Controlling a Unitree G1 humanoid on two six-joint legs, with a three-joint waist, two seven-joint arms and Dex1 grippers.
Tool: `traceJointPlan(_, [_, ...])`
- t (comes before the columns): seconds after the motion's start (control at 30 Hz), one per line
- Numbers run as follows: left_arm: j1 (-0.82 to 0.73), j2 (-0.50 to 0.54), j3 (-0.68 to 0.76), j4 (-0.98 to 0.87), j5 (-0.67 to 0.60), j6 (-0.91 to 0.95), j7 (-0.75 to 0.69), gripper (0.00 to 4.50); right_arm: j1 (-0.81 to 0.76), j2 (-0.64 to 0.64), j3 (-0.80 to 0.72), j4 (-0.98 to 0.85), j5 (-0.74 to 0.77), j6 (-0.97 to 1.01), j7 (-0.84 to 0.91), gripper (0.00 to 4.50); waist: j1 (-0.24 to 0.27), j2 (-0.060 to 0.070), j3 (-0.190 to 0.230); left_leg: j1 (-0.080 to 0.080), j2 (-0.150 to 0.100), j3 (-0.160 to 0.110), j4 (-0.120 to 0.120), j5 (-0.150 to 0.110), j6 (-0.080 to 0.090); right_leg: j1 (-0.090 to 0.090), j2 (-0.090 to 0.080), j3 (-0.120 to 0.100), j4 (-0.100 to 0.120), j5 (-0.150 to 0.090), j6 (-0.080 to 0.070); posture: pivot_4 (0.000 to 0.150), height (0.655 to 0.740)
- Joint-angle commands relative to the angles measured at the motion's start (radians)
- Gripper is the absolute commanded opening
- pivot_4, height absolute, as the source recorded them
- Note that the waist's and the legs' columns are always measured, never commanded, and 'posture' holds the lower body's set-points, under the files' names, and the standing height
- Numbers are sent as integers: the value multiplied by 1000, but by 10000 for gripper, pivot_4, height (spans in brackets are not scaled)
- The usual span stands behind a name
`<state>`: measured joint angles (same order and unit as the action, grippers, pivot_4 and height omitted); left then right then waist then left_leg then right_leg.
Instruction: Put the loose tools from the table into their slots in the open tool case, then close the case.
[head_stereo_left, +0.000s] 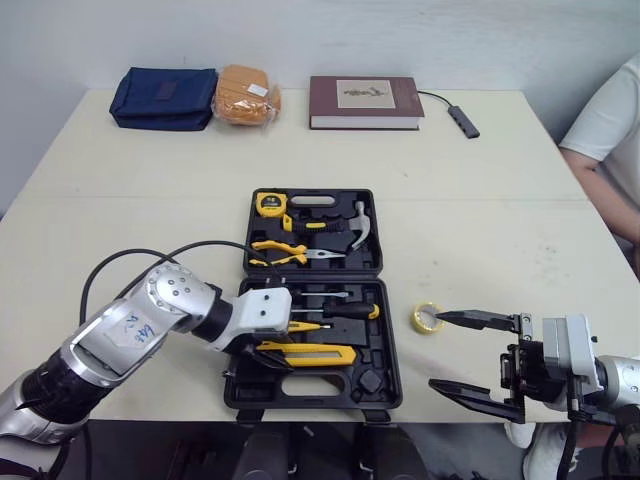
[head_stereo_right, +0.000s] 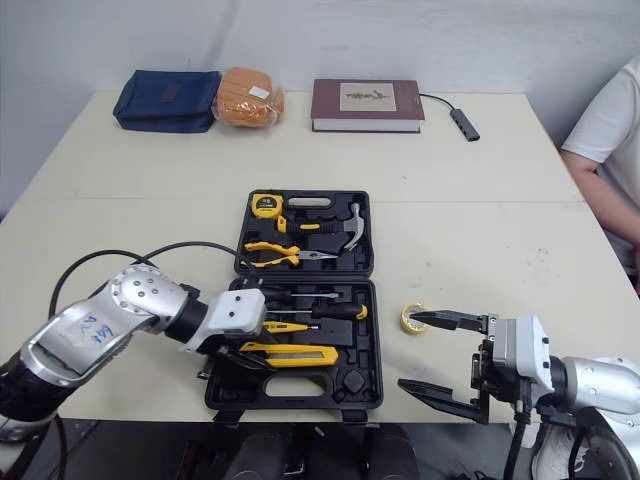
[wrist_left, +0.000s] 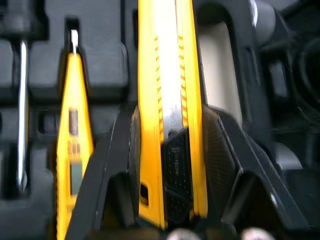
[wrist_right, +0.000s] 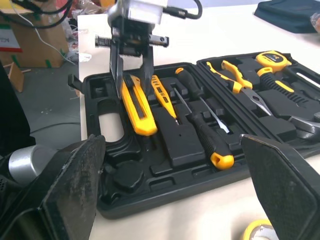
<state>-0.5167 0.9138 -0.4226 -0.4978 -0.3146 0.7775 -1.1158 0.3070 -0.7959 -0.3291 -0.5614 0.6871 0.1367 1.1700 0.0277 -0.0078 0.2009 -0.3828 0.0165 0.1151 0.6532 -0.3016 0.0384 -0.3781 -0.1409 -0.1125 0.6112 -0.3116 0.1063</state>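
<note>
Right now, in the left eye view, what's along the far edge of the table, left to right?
navy pouch → orange packet → maroon book → black cabled adapter → person's white sleeve at the table's right edge

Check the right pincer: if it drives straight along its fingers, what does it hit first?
Probably the left gripper: one finger tip of the open right pincer lines up with the yellow tape roll, but is high enough to pass over it. It should also pass over the tool case side wall.
</note>
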Motion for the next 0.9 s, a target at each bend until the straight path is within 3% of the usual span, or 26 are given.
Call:
traceJointPlan(0.03, [-30, -25, -25, -4, 28, 31, 19, 10717, 13, 9, -12, -44, 3, -8, -11, 45000, 0, 0, 0, 0, 0, -1, 1, 0, 0, 0, 0, 0, 0, 0, 0, 1500, 7400])
traceJointPlan(0.43, [-42, -30, -44, -17, 22, 61, -20, 10717, 18, 12, -10, -51, -2, -11, -23, 45000, -1, 0, 0, -1, 0, -1, 2, 0, 0, 0, 1, -1, 0, 0, 0, 1500, 7400])
traceJointPlan(0.47, [-43, -24, -49, -18, 20, 56, -35, 20753, 17, 12, -9, -50, -3, -11, -23, 45000, -2, 0, 0, -1, 0, -1, 2, 0, 0, 0, 1, -1, 0, 0, 0, 1500, 7400])
traceJointPlan(0.63, [-20, -51, -19, -5, 26, 1, -18, 41898, 7, 13, -2, -41, -7, -15, -23, 45000, 0, 0, 0, -1, 0, -1, 2, 0, 1, 0, 1, -1, 0, 0, 0, 1500, 7400])
traceJointPlan(0.67, [-15, -60, -11, 0, 33, -12, -6, 44428, 6, 14, -1, -40, -8, -16, -22, 45000, 3, 0, 0, -1, 0, -1, 3, 0, 1, 1, 0, -1, 1, 0, 0, 1500, 7400])
traceJointPlan(0.9, [16, -52, 90, 7, -75, -66, -95, 44428, 5, 15, -6, -38, -12, -17, -18, 45000, 0, 0, 0, -5, 0, -5, 9, -1, 2, 1, -1, -3, 1, 1, 1, 1500, 7400])
